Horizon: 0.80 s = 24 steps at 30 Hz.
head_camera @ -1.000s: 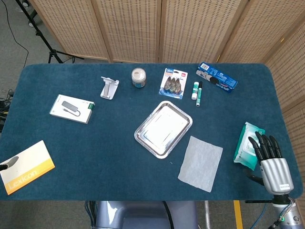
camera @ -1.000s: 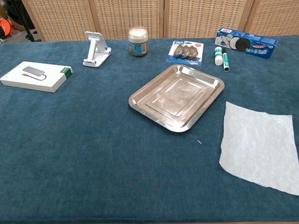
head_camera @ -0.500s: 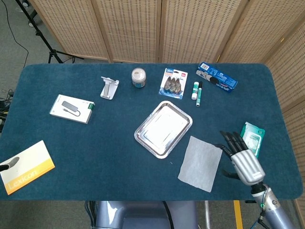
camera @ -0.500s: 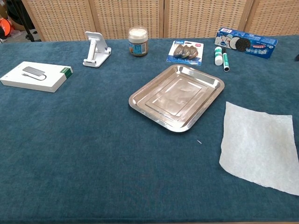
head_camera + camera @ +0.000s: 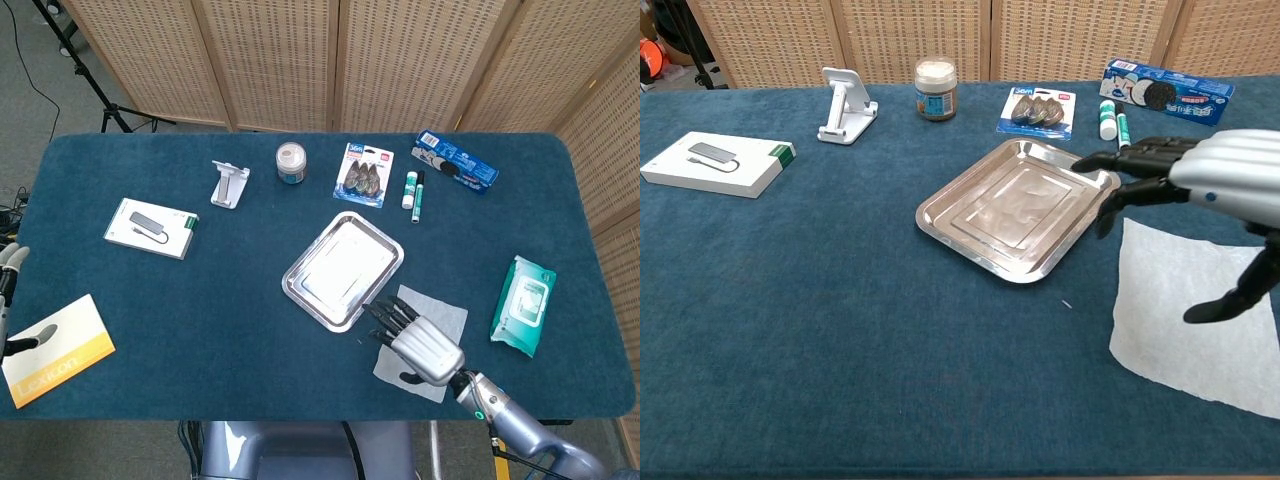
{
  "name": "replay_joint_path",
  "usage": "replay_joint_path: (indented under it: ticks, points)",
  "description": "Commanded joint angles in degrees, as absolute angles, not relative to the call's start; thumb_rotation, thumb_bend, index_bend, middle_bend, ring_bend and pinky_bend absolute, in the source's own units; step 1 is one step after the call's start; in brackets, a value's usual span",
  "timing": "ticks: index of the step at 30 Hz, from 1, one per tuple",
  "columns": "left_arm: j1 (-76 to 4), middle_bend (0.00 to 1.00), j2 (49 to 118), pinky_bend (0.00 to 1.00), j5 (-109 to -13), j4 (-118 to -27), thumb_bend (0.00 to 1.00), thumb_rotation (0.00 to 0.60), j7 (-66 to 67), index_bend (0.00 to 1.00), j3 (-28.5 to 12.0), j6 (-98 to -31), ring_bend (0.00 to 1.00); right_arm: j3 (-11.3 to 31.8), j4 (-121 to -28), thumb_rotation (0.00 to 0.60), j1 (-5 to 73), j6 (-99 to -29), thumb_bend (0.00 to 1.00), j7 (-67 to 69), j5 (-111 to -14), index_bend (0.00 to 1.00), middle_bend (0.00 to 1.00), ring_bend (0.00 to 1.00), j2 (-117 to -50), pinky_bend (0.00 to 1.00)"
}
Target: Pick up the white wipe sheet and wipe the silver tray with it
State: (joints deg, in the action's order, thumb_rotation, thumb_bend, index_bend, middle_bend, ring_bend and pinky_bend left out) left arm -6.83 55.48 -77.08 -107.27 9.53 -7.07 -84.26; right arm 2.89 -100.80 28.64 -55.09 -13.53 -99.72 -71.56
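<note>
The white wipe sheet (image 5: 443,309) lies flat on the blue cloth, just right of the silver tray (image 5: 343,270). My right hand (image 5: 422,343) hovers over the sheet's left part with its fingers stretched out, and it holds nothing. In the chest view this right hand (image 5: 1225,180) is above the wipe sheet (image 5: 1180,325), with its fingers pointing left over the right rim of the tray (image 5: 970,225) and its thumb hanging down. Only a sliver of my left hand (image 5: 9,275) shows at the table's left edge; its fingers are apart and empty.
A green wipes pack (image 5: 523,305) lies at the right edge. Along the back are a cookie box (image 5: 455,160), markers (image 5: 413,192), a carded pack (image 5: 364,173), a jar (image 5: 291,162) and a phone stand (image 5: 229,184). A white box (image 5: 152,228) and an orange booklet (image 5: 60,350) lie on the left.
My right hand has swung left from the wipes pack to above the wipe sheet and come into the chest view. My left hand has come a little further into sight at the left edge.
</note>
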Motion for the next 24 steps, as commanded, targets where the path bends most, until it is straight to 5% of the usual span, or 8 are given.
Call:
replay_joint_path:
  ticks: [1, 8, 24]
  points:
    - [-6.9, 0.0, 55.6, 0.0, -77.1, -107.3, 0.0, 0.6, 9.8, 0.0, -7.1, -84.2, 0.0, 3.7, -101.4, 0.6, 31.5, -50.8, 0.11, -16.8, -96.9, 0.3, 0.0, 0.0, -74.8, 0.0]
    - [-6.9, 0.0, 55.6, 0.0, -76.8, -107.3, 0.0, 0.6, 9.8, 0.0, -7.0, -84.1, 0.0, 5.6, -99.2, 0.6, 35.0, -45.4, 0.26, -24.6, -90.6, 0.31, 0.0, 0.0, -81.2, 0.0]
    - [-6.7, 0.0, 53.8, 0.0, -75.9, -106.8, 0.0, 0.6, 5.6, 0.0, -7.3, -83.4, 0.0, 4.6, -94.5, 0.6, 37.4, -44.0, 0.26, -38.3, -82.0, 0.34, 0.0, 0.0, -86.7, 0.0]
